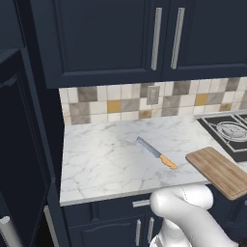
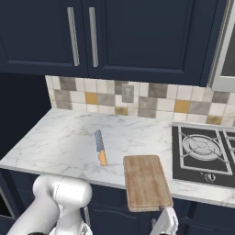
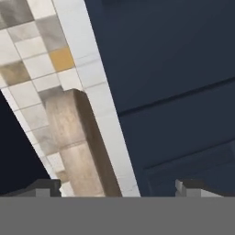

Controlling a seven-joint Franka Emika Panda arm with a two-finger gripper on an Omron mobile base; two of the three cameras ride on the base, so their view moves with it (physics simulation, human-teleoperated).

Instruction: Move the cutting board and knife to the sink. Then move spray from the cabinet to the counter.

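My claw (image 3: 117, 188) stands released; I judge the stiff brown wooden cutting board (image 2: 146, 181) graspable at its overhanging edge.

Tabletop (image 1: 101, 159): white marble, grey-veined, smooth. Cutting board (image 2: 146, 181): brown wood, visible grain, matt. Knife (image 1: 155, 153): grey-blue blade, orange handle. Cupboard handles (image 1: 157, 38): brushed silver metal.

A white marble table (image 1: 101, 164) is carrying a knife (image 1: 156, 153) lying flat near its middle, orange handle pointing toward the front edge. Just beside it, apart, a wooden board (image 1: 219, 171) is lying with one end overhanging the front edge, next to a black hob (image 2: 202, 153).
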